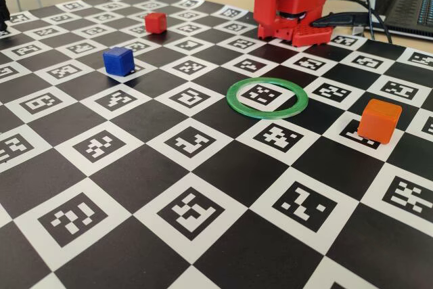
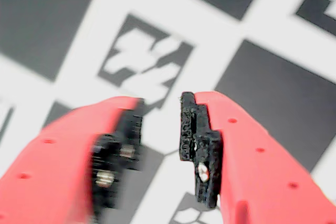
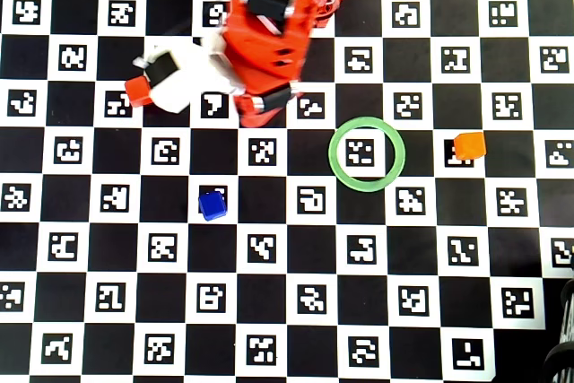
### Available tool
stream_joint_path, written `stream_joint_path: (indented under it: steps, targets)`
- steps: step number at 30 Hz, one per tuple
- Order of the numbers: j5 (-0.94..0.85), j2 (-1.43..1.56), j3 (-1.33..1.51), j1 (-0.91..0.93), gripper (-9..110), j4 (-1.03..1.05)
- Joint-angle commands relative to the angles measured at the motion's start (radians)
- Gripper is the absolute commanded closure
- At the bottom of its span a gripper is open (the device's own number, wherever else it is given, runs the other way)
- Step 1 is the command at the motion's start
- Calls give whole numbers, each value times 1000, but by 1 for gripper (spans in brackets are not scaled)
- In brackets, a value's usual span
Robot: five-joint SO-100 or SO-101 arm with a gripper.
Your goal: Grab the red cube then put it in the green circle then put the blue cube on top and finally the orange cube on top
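Hovering red plastic tool [image 2: 161, 124] with black pads slightly spread, empty, matte red cube [image 1: 155, 22] far left, blue cube [image 1: 118, 60] nearer, flat green ring [image 1: 266, 97], glossy orange cube [image 1: 379, 120] right.

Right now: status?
Gripper open, empty. Red cube, blue cube, orange cube all outside green circle. Nothing blocking.

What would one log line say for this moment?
gripper: open, empty | red cube: untouched | green circle: empty | stack: not started

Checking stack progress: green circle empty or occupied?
Empty. The green circle encloses only a board marker; the red cube, blue cube, orange cube sit apart.
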Motion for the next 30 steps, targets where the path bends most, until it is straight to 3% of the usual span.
stream_joint_path:
  steps: [1,3,11,25,30]
  targets:
    - [-80,-34,-129,155,85,66]
    - [-118,-66,-164,213,77,130]
    - [-167,-150,-311,367,72,242]
    - [-224,-345,-210,486,71,127]
    - [-290,-354,-69,518,67,-35]
